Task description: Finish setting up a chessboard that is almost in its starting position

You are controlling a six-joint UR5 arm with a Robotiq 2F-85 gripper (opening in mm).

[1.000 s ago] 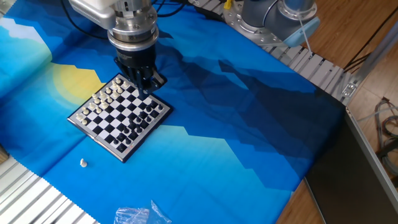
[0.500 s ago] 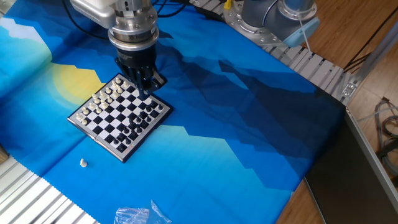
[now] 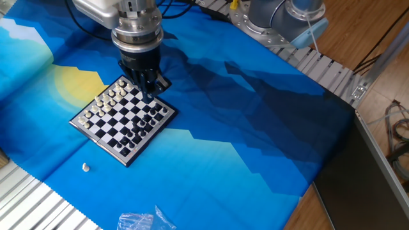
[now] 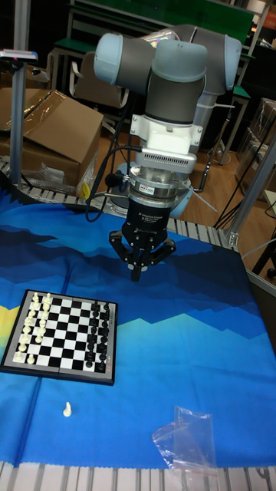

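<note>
The chessboard (image 3: 121, 119) lies on the blue cloth at centre left, cream pieces (image 3: 102, 105) along its left side and black pieces (image 3: 144, 124) along its right. In the tall fixed view the chessboard (image 4: 69, 336) has cream pieces (image 4: 34, 326) at left and black pieces (image 4: 98, 336) at right. One loose cream piece (image 3: 85, 167) lies on the cloth in front of the board, the same piece (image 4: 67, 410) showing below it. My gripper (image 3: 151, 87) hangs above the board's far right corner. In the tall view the gripper (image 4: 136, 275) has its fingertips together, nothing visible between them.
A clear plastic bag (image 3: 144, 222) lies near the cloth's front edge, also the bag (image 4: 188, 437) at lower right. A metal rail (image 3: 313, 61) runs behind the cloth, and cardboard boxes (image 4: 54, 130) stand at the back left.
</note>
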